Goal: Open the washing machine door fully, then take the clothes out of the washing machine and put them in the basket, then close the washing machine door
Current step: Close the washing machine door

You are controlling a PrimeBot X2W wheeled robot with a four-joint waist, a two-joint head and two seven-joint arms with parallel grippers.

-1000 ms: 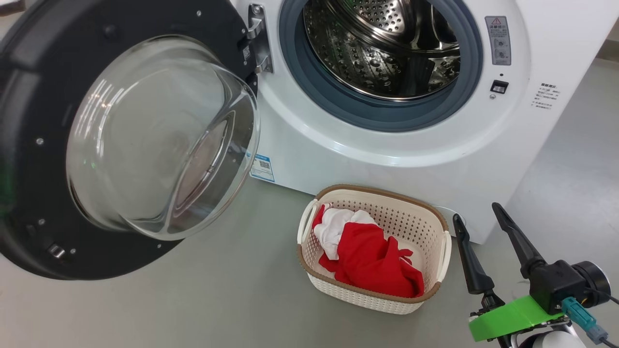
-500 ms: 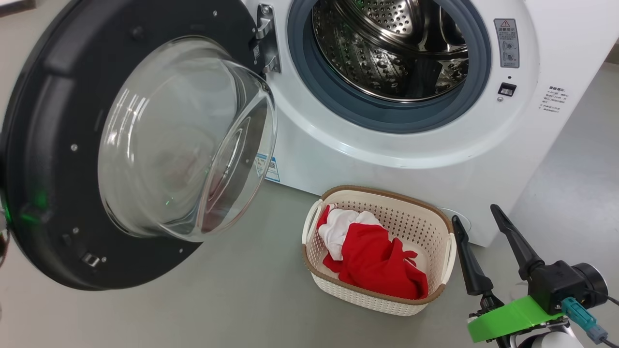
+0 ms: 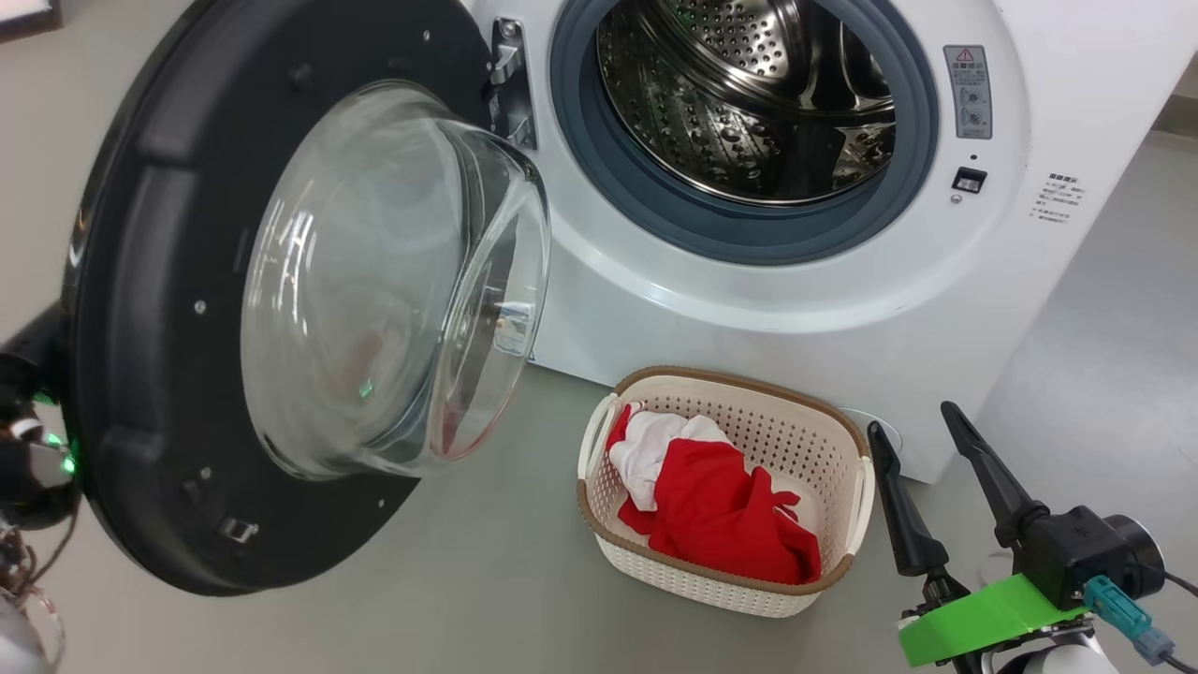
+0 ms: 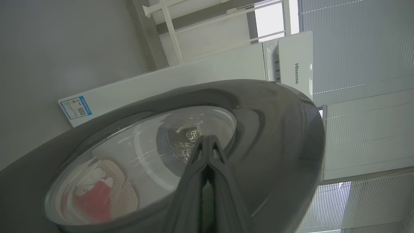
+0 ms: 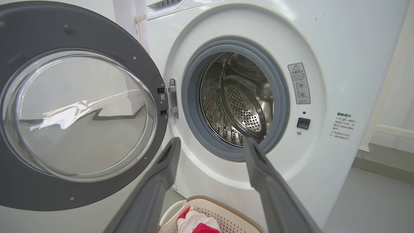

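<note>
The washing machine [image 3: 796, 309] stands with its drum [image 3: 749, 112] bare. Its door [image 3: 159, 281] hangs partly swung in, glass bowl [image 3: 393, 281] facing the opening. Seen from the left wrist, my left gripper [image 4: 208, 139] is shut, empty, its tips at the outer face of the door [image 4: 275, 129]. The left wrist [image 3: 28, 449] peeks out behind the door's edge. The red and white clothes [image 3: 711, 505] lie in the cream basket [image 3: 749, 379] on the floor before the machine. My right gripper [image 3: 913, 421] is open and empty, just right of the basket; in its wrist view the gripper [image 5: 212, 142] points at the opening.
Grey floor spreads left of the basket and under the door. A white wall runs to the right of the machine. A warning sticker [image 3: 967, 92] and the latch slot [image 3: 967, 178] sit right of the opening. The hinge [image 3: 505, 75] is at the opening's left.
The door has swung further toward the machine's opening, and my left wrist has come into sight behind its edge. The right gripper, basket and clothes have stayed put; the camera shifted slightly.
</note>
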